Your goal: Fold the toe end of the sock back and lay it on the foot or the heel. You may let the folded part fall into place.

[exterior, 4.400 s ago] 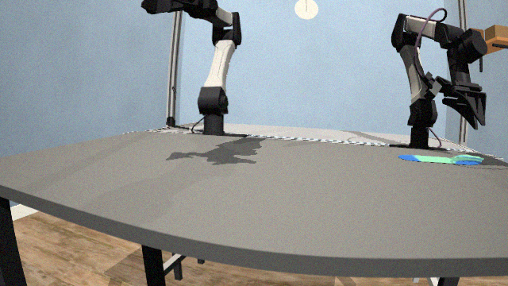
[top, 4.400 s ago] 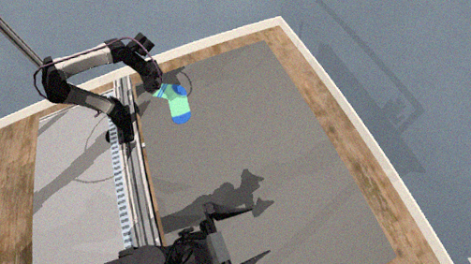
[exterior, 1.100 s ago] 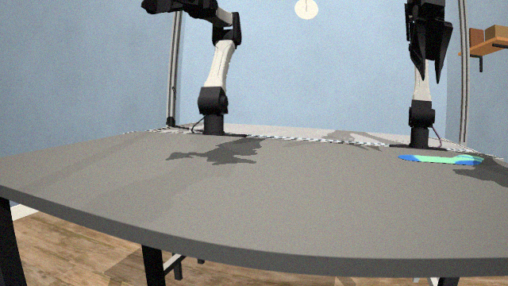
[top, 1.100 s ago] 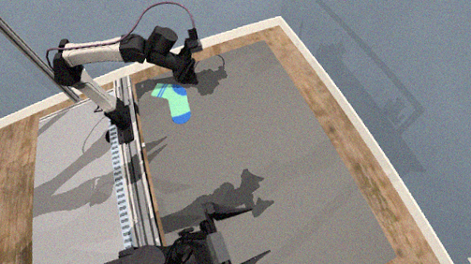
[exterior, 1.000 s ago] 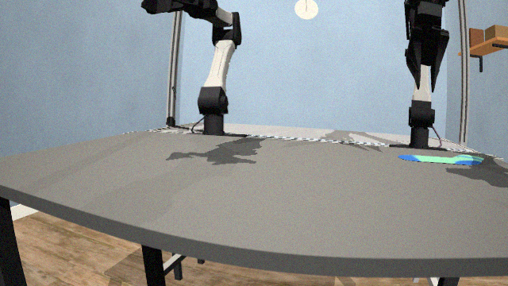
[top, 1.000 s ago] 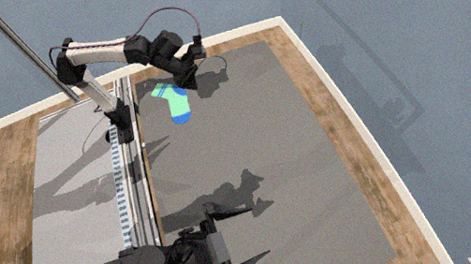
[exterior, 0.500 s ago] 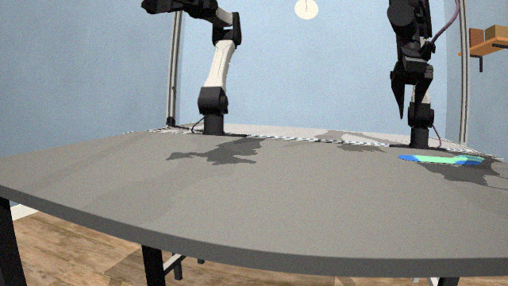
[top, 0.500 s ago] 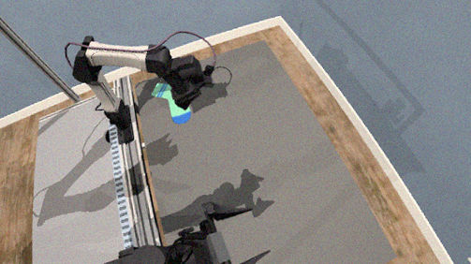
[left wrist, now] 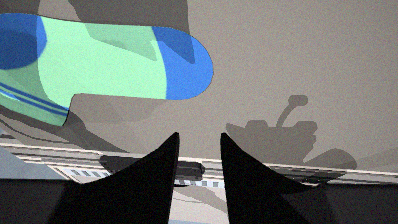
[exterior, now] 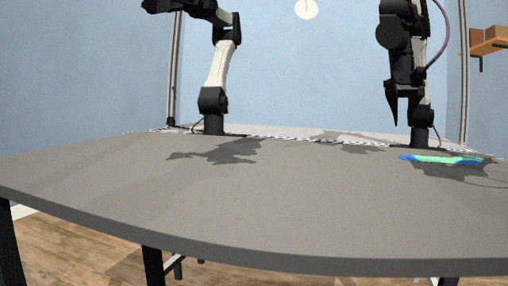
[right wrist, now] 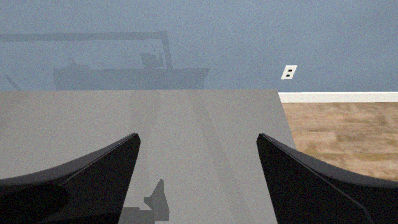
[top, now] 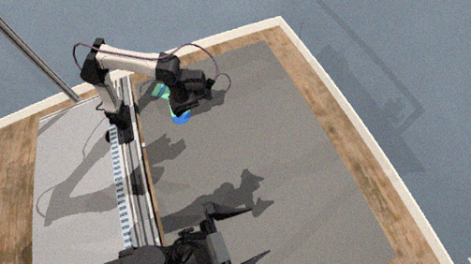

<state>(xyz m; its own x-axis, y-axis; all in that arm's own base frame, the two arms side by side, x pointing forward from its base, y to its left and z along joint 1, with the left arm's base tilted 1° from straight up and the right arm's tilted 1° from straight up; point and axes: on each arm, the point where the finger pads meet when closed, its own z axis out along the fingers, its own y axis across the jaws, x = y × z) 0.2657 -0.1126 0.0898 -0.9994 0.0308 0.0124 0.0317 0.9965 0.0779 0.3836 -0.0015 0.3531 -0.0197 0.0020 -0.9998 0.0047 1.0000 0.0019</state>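
Observation:
A mint-green sock lies flat on the grey table. Its blue toe points away from the striped cuff; the blue heel is at the bend. No fold shows at the toe. My left gripper is partly open and empty, above the table near the toe; in the top view its arm hides the sock's middle. My right gripper is wide open and empty, far from the sock.
A metal rail runs along the table edge by both arm bases. An upright post stands behind the left arm. A shelf with boxes is on the wall at the right of the exterior view.

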